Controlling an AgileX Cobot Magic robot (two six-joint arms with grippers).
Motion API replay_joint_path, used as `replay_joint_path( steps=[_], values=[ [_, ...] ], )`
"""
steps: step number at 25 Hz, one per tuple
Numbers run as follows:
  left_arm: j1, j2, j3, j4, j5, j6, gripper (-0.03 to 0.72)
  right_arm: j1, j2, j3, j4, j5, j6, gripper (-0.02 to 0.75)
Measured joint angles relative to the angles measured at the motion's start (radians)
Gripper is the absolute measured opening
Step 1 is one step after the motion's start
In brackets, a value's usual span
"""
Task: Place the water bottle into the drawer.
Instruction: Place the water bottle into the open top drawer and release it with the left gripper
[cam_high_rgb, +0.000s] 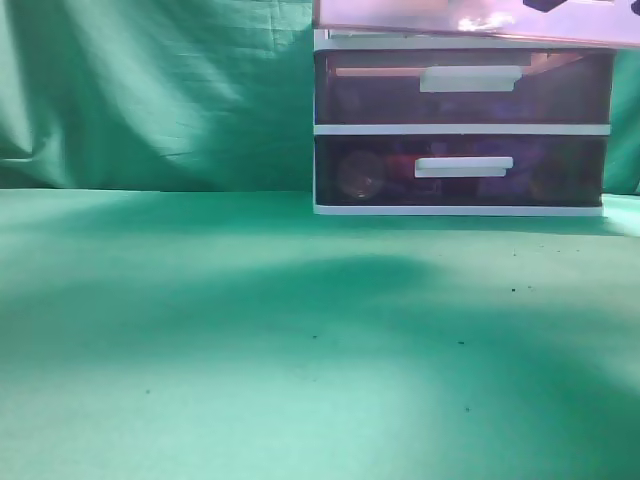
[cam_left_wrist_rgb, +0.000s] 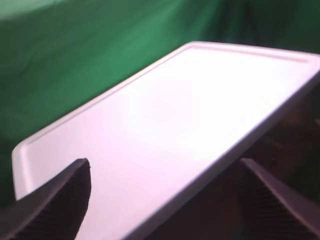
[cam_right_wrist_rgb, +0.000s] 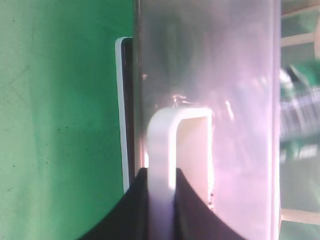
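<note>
The drawer (cam_high_rgb: 470, 25) is the top one of the white-framed unit and sticks out toward the exterior camera at the frame's top edge. In the right wrist view its translucent pinkish-grey front (cam_right_wrist_rgb: 235, 75) runs down the middle of the frame. My right gripper (cam_right_wrist_rgb: 161, 176) is shut on the drawer's white bar handle (cam_right_wrist_rgb: 162, 130). My left gripper (cam_left_wrist_rgb: 165, 200) is open and empty, hovering over the unit's white top panel (cam_left_wrist_rgb: 175, 115) near its edge. The water bottle shows inside the drawer, at the right of the right wrist view.
Two like drawers (cam_high_rgb: 460, 95) (cam_high_rgb: 460, 170) with white handles sit shut beneath, with blurred things inside the lower one. The unit stands at the back right of the green cloth table (cam_high_rgb: 250, 340). A green curtain (cam_high_rgb: 150, 90) hangs behind.
</note>
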Motion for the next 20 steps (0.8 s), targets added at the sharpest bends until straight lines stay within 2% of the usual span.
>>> replay_joint_path(
  steps=[2, 4, 7, 8, 10, 12, 17, 19, 20],
  values=[
    [0.031, 0.000, 0.000, 0.038, 0.060, -0.054, 0.555, 0.000, 0.000, 0.000, 0.000, 0.002, 0.002, 0.084],
    [0.061, 0.000, 0.000, 0.034, 0.109, -0.092, 0.555, 0.000, 0.000, 0.000, -0.002, 0.002, 0.006, 0.084],
    [0.095, 0.015, 0.000, -0.104, 0.134, -0.098, 0.555, 0.000, 0.000, 0.000, -0.004, 0.007, 0.009, 0.084],
    [0.101, 0.021, 0.000, -0.179, 0.134, -0.067, 0.495, 0.000, 0.000, 0.000, -0.004, 0.007, 0.011, 0.084],
    [0.101, 0.037, 0.000, -0.300, 0.123, 0.066, 0.429, 0.000, 0.000, 0.000, -0.004, 0.007, 0.013, 0.084],
    [0.085, 0.037, 0.000, -0.375, 0.125, 0.169, 0.356, 0.000, 0.000, 0.000, -0.004, 0.007, 0.015, 0.084],
    [0.066, -0.023, 0.000, -0.368, 0.196, 0.239, 0.069, 0.000, 0.000, 0.000, -0.005, 0.007, 0.020, 0.084],
    [0.066, -0.085, 0.000, -0.322, 0.278, 0.215, 0.000, 0.000, 0.000, 0.002, -0.005, -0.003, 0.021, 0.084],
    [0.066, -0.123, 0.000, -0.291, 0.334, 0.187, 0.000, 0.000, 0.000, 0.005, -0.005, -0.013, 0.021, 0.084]
  ],
)
